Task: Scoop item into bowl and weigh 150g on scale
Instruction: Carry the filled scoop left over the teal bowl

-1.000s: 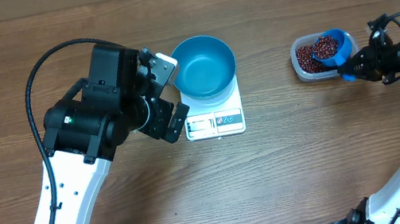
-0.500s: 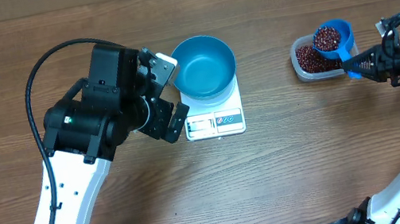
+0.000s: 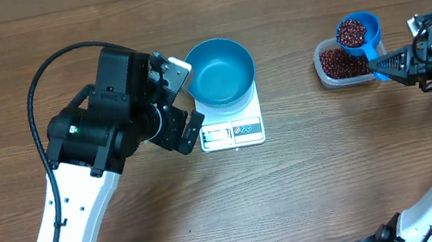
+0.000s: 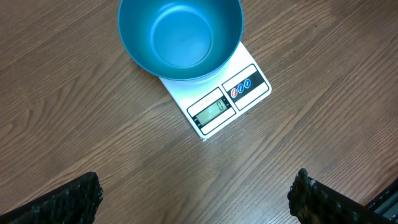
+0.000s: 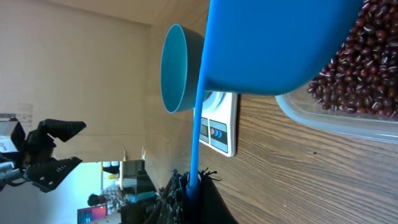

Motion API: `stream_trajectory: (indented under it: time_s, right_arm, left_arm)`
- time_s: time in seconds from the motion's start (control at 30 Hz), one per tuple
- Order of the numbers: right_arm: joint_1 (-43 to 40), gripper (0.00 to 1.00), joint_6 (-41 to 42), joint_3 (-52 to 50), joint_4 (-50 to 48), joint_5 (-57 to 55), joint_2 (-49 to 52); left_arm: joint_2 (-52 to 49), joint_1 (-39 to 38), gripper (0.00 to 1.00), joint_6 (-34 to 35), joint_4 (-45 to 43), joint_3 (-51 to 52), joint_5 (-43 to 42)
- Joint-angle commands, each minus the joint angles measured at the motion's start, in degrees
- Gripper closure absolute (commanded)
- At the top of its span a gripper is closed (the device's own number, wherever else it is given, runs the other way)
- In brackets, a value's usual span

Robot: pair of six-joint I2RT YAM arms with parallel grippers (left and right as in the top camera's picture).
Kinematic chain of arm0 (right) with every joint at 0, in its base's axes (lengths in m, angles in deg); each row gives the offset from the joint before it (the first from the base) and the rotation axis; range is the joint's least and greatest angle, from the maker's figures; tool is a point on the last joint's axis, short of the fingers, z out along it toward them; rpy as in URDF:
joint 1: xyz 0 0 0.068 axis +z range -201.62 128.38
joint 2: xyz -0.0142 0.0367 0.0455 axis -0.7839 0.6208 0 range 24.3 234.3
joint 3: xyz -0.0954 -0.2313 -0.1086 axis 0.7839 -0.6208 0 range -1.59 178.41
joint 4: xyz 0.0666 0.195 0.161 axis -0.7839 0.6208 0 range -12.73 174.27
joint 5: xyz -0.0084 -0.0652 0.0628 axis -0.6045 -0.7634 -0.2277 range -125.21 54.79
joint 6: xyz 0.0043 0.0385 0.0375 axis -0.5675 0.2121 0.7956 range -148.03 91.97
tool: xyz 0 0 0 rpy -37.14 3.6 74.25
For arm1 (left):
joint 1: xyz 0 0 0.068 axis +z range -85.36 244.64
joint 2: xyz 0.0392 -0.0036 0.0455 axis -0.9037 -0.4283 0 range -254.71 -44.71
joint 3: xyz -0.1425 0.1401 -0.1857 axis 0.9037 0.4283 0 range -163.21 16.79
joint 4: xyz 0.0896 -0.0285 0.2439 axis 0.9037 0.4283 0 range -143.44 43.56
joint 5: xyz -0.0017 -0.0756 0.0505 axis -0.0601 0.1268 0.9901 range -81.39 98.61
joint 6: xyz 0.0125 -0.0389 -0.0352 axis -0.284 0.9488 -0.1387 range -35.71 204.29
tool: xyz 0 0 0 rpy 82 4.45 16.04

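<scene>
Pinches the thin handle of the blue scoop [image 3: 356,34] tight in the right end effector [image 3: 385,66], with a partial load of beans [image 3: 350,31] in the cup just ahead of the fingertips, over the rim of the clear tub [image 3: 331,70] holding the rest. Holds the left end effector [image 3: 187,99] spread wide and empty, just beside the blue bowl [image 3: 220,72] sitting on the white scale [image 3: 233,133]. Shows, from that wrist, a bare bowl interior ahead of the open fingers.

Leaves a long carry over bare tabletop [image 3: 312,175] to reach the bowl, well off to the side of the loaded scoop. Risks rolling the scoop about its narrow handle, gripped at one end only, and shedding beans from the cup with any tilt or jerk. Risks clipping the bowl rim on arrival and shoving the bowl off centre on the scale, spoiling the reading. Risks crowding the left end effector parked close by. Risks overshooting the target by tipping the whole load at once.
</scene>
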Motion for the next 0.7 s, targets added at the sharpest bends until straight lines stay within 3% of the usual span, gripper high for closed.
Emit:
stream_trajectory:
  time_s: [0.0,0.23,0.67]
  right_arm:
    - [-0.6,0.96,-2.7,-0.2,0.9,5.6,0.2]
    - [2.0,0.96,-3.7,-0.2,1.5,8.0,0.2]
    - [25.4,0.96,-6.1,-0.1,0.0,10.9,0.2]
  left_arm:
    - [-0.2,0.1,0.00,-0.9,0.2,-0.3,-0.5]
    - [-0.2,0.1,0.00,-0.9,0.2,-0.3,-0.5]
    - [-0.2,0.1,0.00,-0.9,0.2,-0.3,-0.5]
